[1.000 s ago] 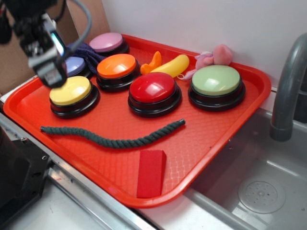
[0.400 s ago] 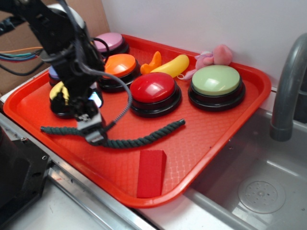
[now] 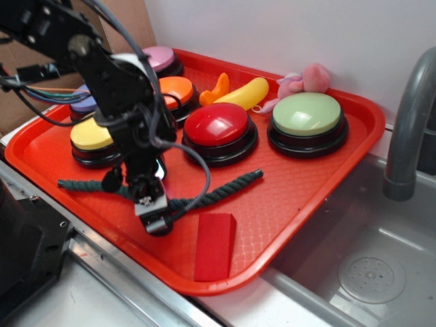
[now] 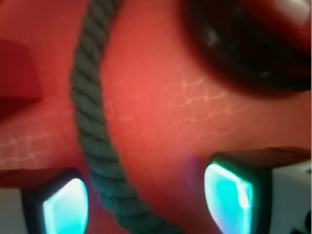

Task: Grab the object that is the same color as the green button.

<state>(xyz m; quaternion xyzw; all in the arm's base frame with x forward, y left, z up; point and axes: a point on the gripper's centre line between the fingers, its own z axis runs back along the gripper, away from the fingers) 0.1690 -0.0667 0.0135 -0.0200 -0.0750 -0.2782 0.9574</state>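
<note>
Here the gripper hangs low over the near part of the red tray, jaws released and spread, empty. In the wrist view the two glowing teal pads sit either side of the rope, which runs between them but nearer the left pad, not centred. Nothing is pinched yet.

The rope is the task's thing: dark green, twisted cotton, thin and limp, lying in a shallow curve across the tray from its left edge toward the middle, just in front of the buttons. Its strands show a clear spiral lay in the close view. The arm hides the middle stretch in the exterior view.

Its colour match, the green button, is a pale domed cap on a black round base, far right on the tray, well apart from the gripper. The red button sits just beyond the rope; its dark base fills the top right corner of the wrist view. The yellow button is partly hidden behind the arm. A red block, matte and rectangular, lies near the gripper.

Judgement: the straddle across the rope suits a cross-wise pinch. A soft rope should compress and hold, though off-centre closing may drag it sideways.
</note>
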